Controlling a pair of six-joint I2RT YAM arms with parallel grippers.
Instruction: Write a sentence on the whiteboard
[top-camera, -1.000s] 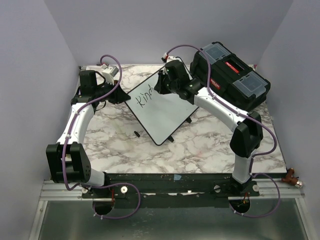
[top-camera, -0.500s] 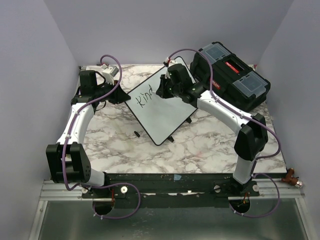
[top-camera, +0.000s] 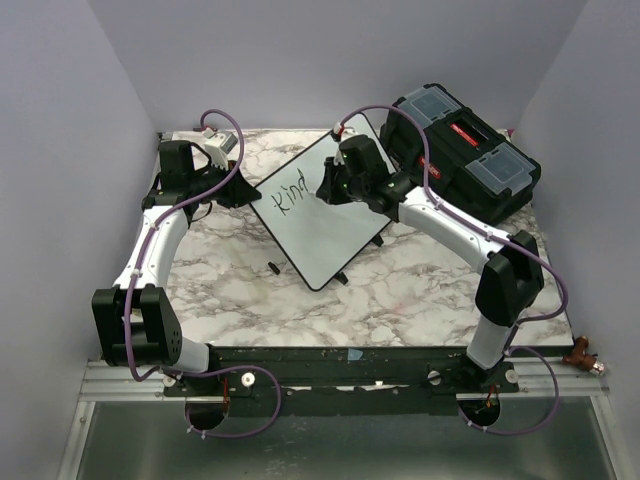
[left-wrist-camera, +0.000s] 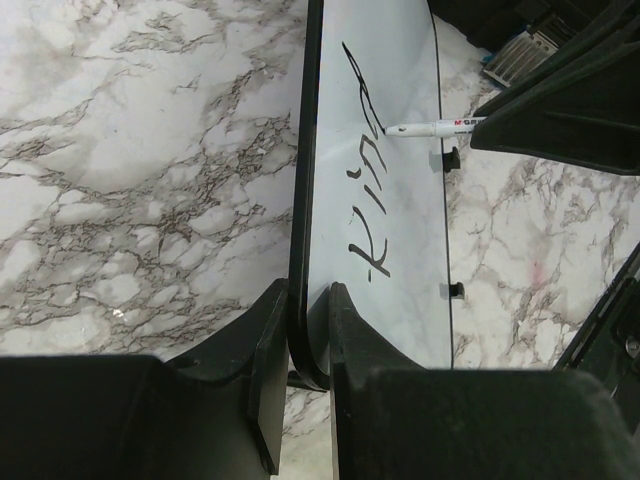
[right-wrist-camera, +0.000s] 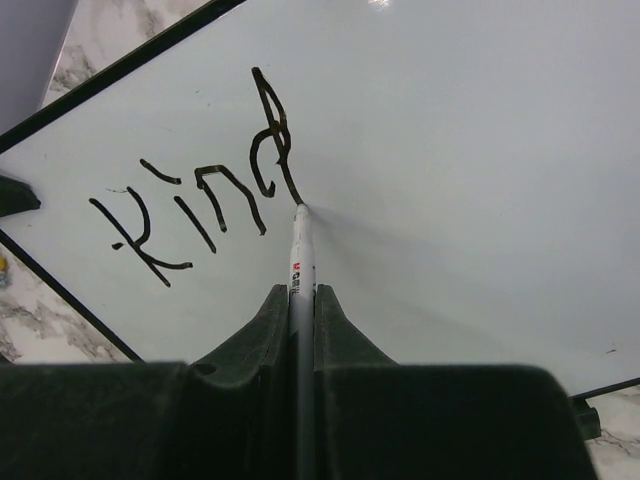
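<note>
The whiteboard (top-camera: 335, 230) lies at an angle on the counter (top-camera: 400, 295), just beside a black toolbox (top-camera: 465, 160), and the sentence (right-wrist-camera: 200, 205) reads only "kind". The left end effector (left-wrist-camera: 308, 300) is clamped on the board's framed edge. The right end effector (right-wrist-camera: 300, 295) is closed on a marker (right-wrist-camera: 300, 245) whose tip touches the foot of the "d". The board looks light, rigid and glossy, so it is likely to skid under pen pressure, and the thin frame edge is the sensible hold.
</note>
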